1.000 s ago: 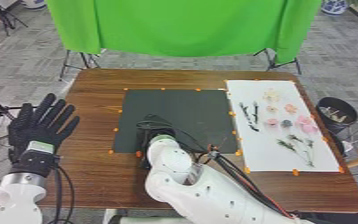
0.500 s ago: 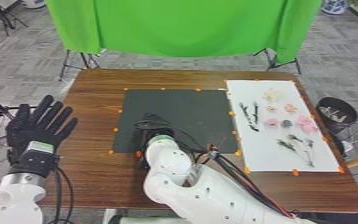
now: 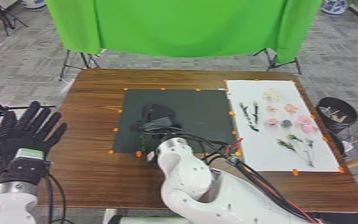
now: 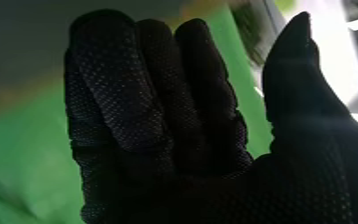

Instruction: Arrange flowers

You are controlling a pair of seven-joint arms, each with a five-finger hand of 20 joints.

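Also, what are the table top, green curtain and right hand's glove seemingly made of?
The table top looks like wood or wood print: brown, streaky grain, slight sheen. The green curtain seems matte cloth, hanging in folds. The right hand wears black fabric, probably knit, dull with dotted texture.

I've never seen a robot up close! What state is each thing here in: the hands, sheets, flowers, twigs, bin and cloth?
left hand: open, fingers spread
right hand: open, fingers bent
black sheet: flat on the table
white sheet: flat, flowers on it
pink flowers: lying loose
dark twigs: lying loose
bin: open-topped, things inside
green cloth: hanging
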